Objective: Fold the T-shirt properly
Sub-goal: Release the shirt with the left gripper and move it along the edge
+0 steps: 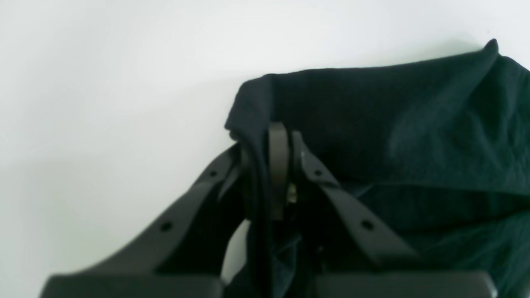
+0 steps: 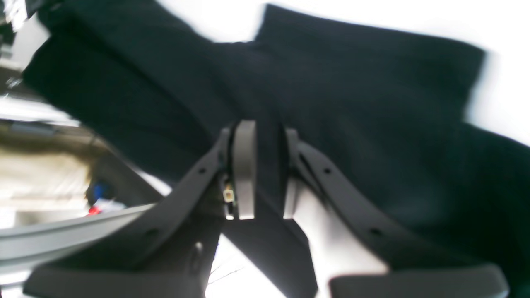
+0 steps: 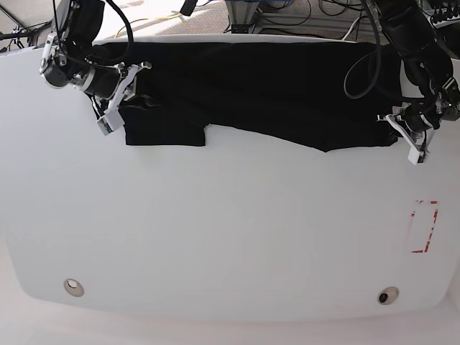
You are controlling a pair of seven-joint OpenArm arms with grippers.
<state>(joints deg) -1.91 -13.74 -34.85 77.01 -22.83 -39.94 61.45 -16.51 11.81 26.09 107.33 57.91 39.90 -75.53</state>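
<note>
grasping step of a fold: t-shirt (image 3: 259, 86) spread plain black side up along the far edge of the white counter (image 3: 215, 230), left gripper (image 1: 285, 165) with fingers pinched shut on a bunched corner of cloth, right gripper (image 2: 265, 165) empty with fingers closing above the cloth at the opposite end near a sleeve. likely next: letting go of the corner in the left gripper, keeping the cloth level to avoid a skewed fold.
</note>
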